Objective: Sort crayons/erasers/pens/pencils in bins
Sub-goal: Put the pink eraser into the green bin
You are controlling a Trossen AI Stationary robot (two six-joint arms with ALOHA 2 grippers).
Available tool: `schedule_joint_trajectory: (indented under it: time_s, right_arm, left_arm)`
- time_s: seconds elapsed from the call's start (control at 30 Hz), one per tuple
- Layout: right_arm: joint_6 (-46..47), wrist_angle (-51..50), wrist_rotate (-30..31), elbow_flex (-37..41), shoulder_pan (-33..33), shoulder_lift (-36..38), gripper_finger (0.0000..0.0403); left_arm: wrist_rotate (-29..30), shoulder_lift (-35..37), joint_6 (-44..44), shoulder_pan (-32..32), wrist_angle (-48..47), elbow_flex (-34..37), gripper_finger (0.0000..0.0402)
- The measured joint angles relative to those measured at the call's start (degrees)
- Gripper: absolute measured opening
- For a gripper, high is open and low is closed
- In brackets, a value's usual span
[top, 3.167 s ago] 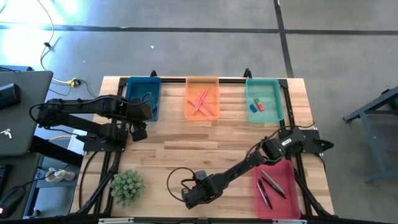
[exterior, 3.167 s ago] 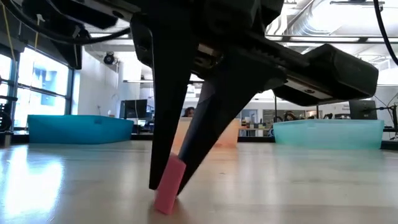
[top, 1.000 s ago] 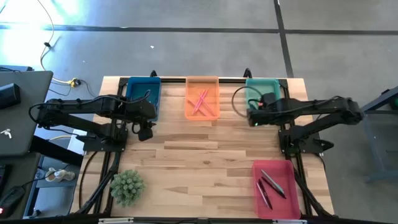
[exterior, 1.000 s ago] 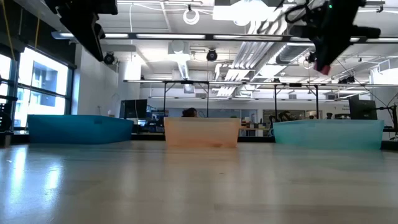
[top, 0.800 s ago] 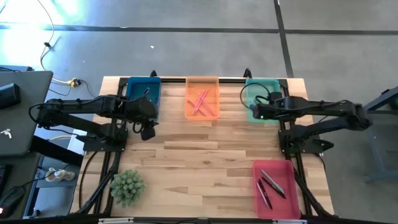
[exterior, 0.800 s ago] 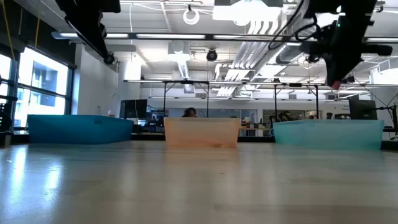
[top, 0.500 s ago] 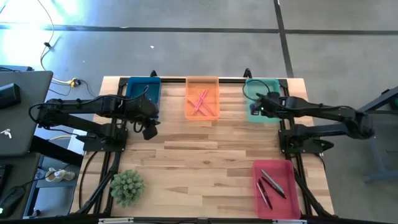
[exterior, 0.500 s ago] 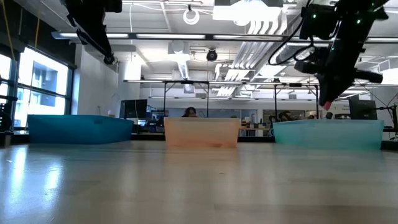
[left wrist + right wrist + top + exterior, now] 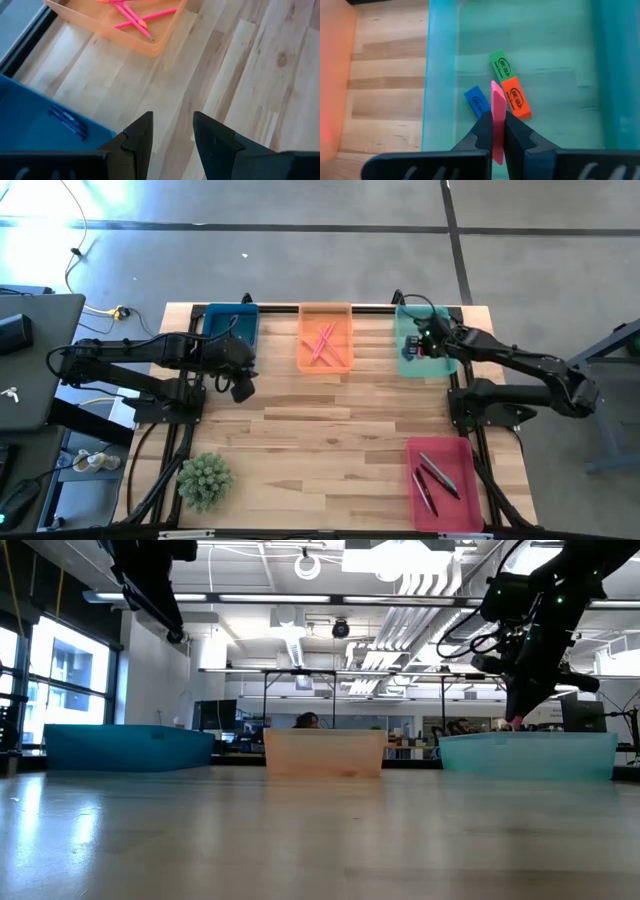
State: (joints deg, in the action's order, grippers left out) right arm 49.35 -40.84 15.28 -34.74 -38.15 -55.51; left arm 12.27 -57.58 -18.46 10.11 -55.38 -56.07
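Note:
My right gripper (image 9: pixel 498 121) is shut on a pink eraser (image 9: pixel 497 97) over the teal-green bin (image 9: pixel 425 309), low above its floor; it also shows in the high view (image 9: pixel 416 347) and the low view (image 9: pixel 517 718). A green (image 9: pixel 500 64), a red-orange (image 9: pixel 516 98) and a blue eraser (image 9: pixel 476 101) lie flat on that bin's floor. My left gripper (image 9: pixel 172 125) is open and empty above the table beside the dark blue bin (image 9: pixel 232 320). My right gripper pinches the pink eraser's two broad faces (image 9: pixel 497 112) between its two fingers. The fingers come from above, slanting down. The eraser stands on edge in the hold with its free end (image 9: pixel 515 724) sticking out past the fingertips, clear of the bin's floor.
The orange bin (image 9: pixel 326 310) at the far middle holds pink sticks (image 9: pixel 322 343). The red-pink bin (image 9: pixel 445 445) at the near right holds dark pens (image 9: pixel 432 478). A small green plant (image 9: pixel 204 480) stands at the near left. Blue sticks (image 9: pixel 67 120) lie in the dark blue bin.
My right gripper has carried the pink eraser toward the table's far right and up, from low over the table's near middle to over the teal-green bin's inside, staying shut on it. My left gripper has drifted slightly toward the right.

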Motion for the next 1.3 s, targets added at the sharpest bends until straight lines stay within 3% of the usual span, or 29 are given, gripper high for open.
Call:
schedule_joint_trajectory:
  time_s: [0.23,0.5,1.0,1.2,1.3]
  right_arm:
    - [-5.97,-0.11,-2.00,0.00,-3.54,-3.31,0.0005]
    - [-5.81,-0.22,-3.27,0.00,-3.48,-10.27,0.0011]
    - [-5.89,2.38,-5.06,-2.34,-3.45,-10.75,0.0127]
    - [-3.95,-4.35,0.90,-6.96,-4.44,-10.93,0.0133]
    - [-9.09,-9.63,3.03,-8.76,-4.72,-10.95,0.0133]
  left_arm:
    - [0.40,0.00,-0.92,0.00,0.82,0.00,0.0129]
    - [0.37,0.00,3.08,0.00,3.00,0.00,0.0129]
    - [-3.19,0.04,3.71,-0.02,3.52,0.00,0.0127]
    - [-8.23,3.20,5.16,0.13,17.14,7.62,0.0098]
    - [-10.90,5.64,4.09,0.14,23.46,13.55,0.0077]
